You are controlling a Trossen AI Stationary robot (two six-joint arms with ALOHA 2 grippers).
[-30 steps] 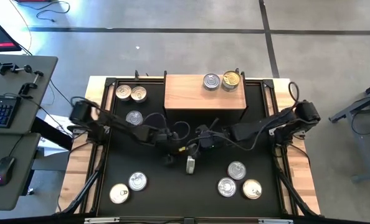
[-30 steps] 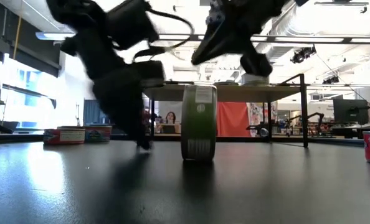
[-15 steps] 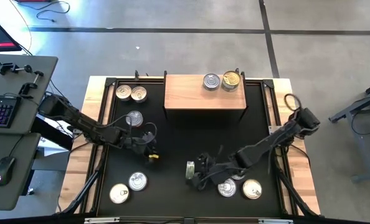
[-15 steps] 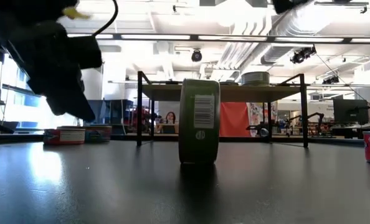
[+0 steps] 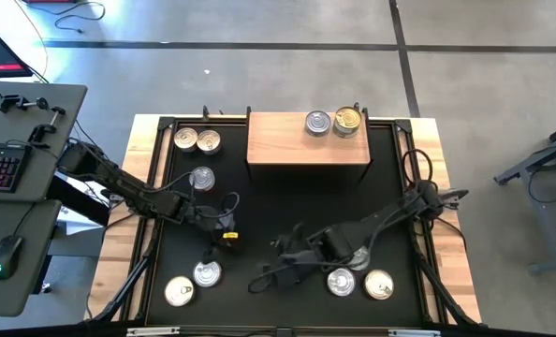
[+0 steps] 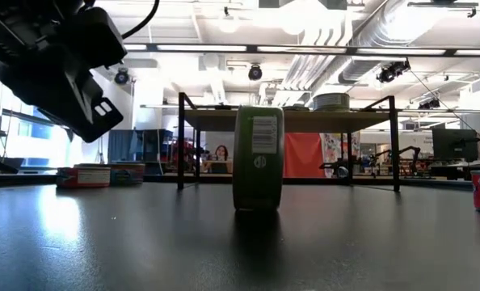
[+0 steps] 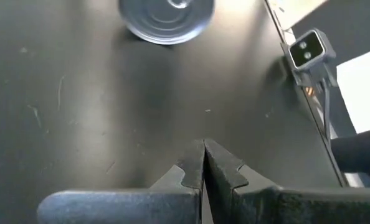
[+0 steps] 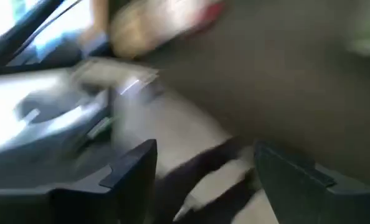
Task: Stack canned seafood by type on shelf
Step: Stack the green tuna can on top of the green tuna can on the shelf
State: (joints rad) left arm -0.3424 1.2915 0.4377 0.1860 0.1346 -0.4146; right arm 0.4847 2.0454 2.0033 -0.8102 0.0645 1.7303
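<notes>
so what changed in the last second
Both arms left the tin standing on edge. The left gripper, shut, pulled back to its own side; the right gripper swung toward the table's front and opened. The tin stayed on edge, and the shelf tins are unmoved.

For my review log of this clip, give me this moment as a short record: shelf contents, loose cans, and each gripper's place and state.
shelf: wooden shelf at the table's far edge, two cans on its right part
can on edge: one green-sided can stands on its rim mid-table, free of both grippers
loose cans: flat on the mat in groups, far left, near left and near right
left gripper: shut, empty, above the mat left of centre
right gripper: open, empty, high over the near centre
</notes>
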